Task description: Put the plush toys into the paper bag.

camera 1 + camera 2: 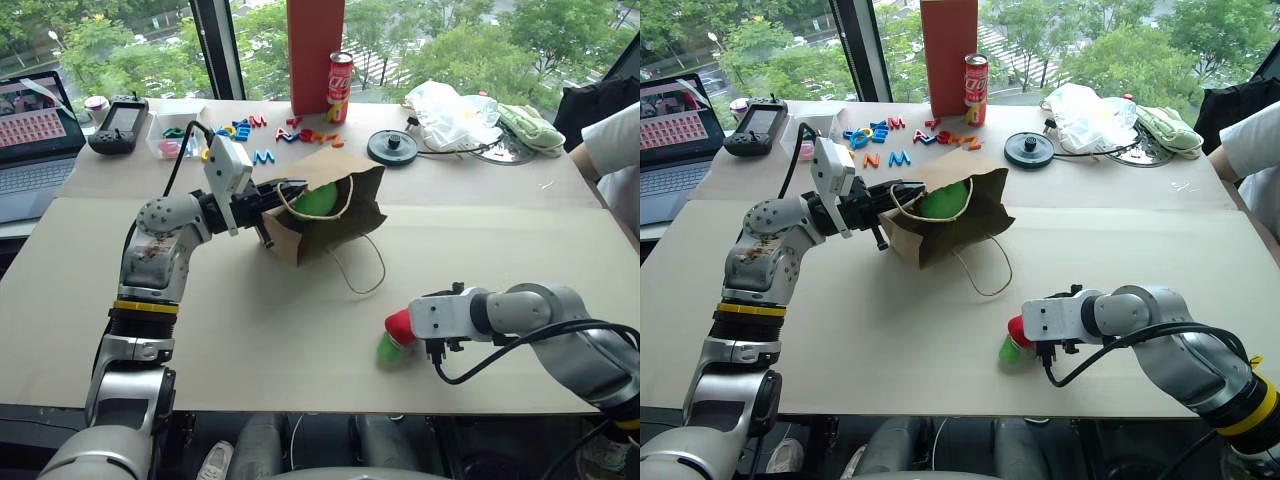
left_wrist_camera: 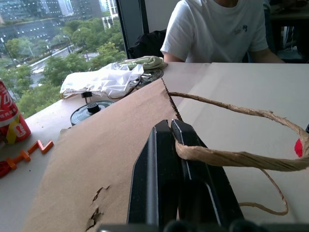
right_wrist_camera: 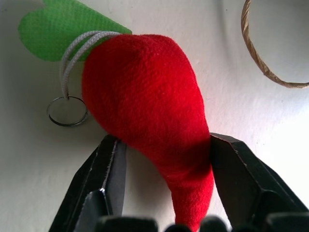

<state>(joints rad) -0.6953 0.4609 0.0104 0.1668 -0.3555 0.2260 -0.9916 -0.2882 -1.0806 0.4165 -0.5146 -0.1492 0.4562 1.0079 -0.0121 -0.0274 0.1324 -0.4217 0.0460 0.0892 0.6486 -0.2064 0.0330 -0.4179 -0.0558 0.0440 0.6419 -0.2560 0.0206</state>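
I have the brown kraft paper bag (image 1: pixel 330 205) lying on its side at centre frame on the beige worktop (image 1: pixel 250 330), mouth towards me; the round bright green plush toy (image 1: pixel 316 199) sits inside it already; my left gripper (image 2: pixel 170 140) has its jaws fully shut on the bag's rim and twisted string handle (image 2: pixel 227 157), holding the mouth up. Lower right of centre, the red chili-shaped plush toy with its green tip (image 3: pixel 149 106) lies on the worktop; my right gripper (image 3: pixel 164 159) straddles its narrow end, jaws part closed against both flanks; I can't tell if the grip is firm yet. Risks as I judge them: the tapered end could squeeze out of the jaws; its keyring (image 3: pixel 67 111) may snag the loose handle loop (image 1: pixel 360 270); the paper could tear.
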